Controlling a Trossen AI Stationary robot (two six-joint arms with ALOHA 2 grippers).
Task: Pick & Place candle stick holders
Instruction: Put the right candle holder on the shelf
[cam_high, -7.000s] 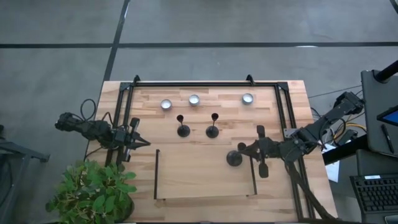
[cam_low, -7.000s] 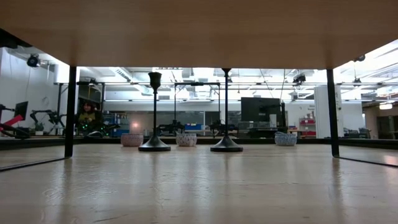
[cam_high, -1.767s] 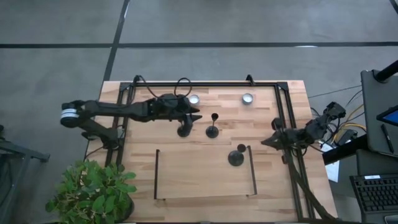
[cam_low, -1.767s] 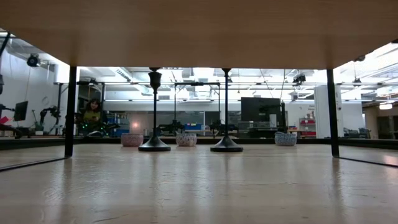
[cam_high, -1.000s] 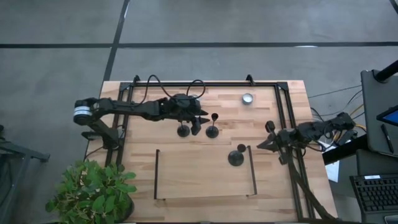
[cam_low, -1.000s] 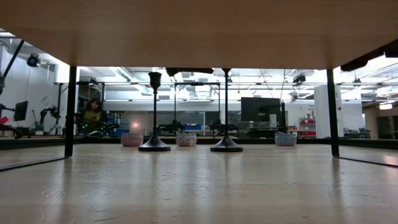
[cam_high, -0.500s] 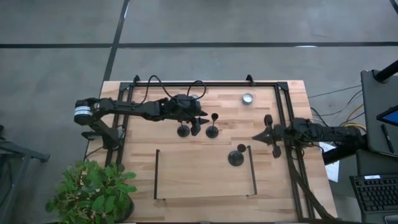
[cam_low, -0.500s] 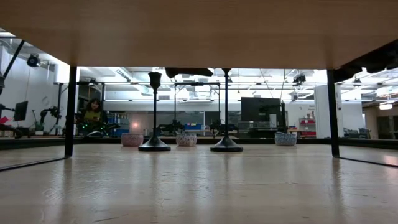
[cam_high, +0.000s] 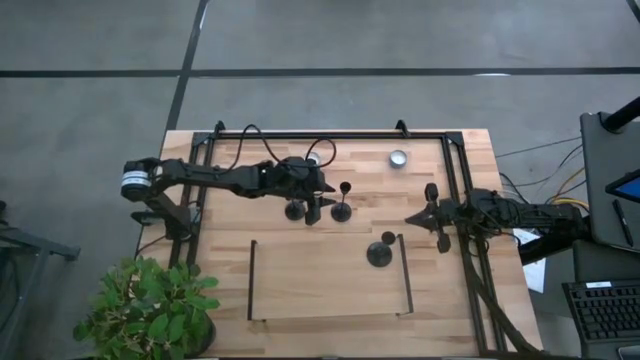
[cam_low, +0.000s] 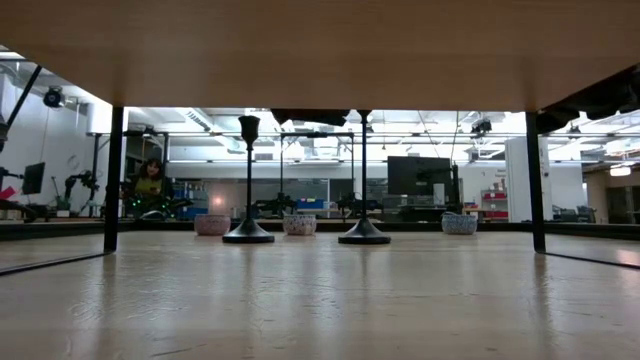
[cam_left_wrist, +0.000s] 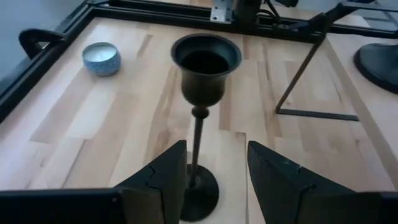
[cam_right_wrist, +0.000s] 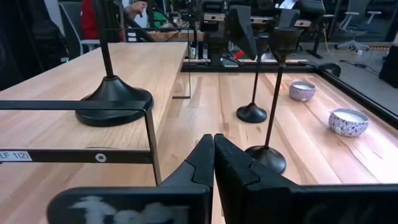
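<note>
Three black candle stick holders stand upright on their disc bases. The left one (cam_high: 295, 210) is beside my left gripper (cam_high: 318, 200). The middle one (cam_high: 342, 208) stands just ahead of that gripper; in the left wrist view its thin stem (cam_left_wrist: 198, 140) rises between the open fingers (cam_left_wrist: 214, 150), which stand on either side of it without touching. The third holder (cam_high: 379, 253) stands nearer the front. My right gripper (cam_high: 412, 218) is shut on nothing at the table's right side, pointing left; its closed fingers (cam_right_wrist: 214, 155) show in its wrist view.
A raised wooden shelf on thin black legs stands at the table's near middle, with the third holder at its right side (cam_high: 404, 270). A tealight (cam_high: 398, 158) sits at the far right, and two more (cam_right_wrist: 348, 121) show in the right wrist view. A potted plant (cam_high: 150, 310) stands at the near left corner.
My right arm now reaches level in from the table's right side, its shut gripper pointing straight toward the left. The holders have kept their places.
</note>
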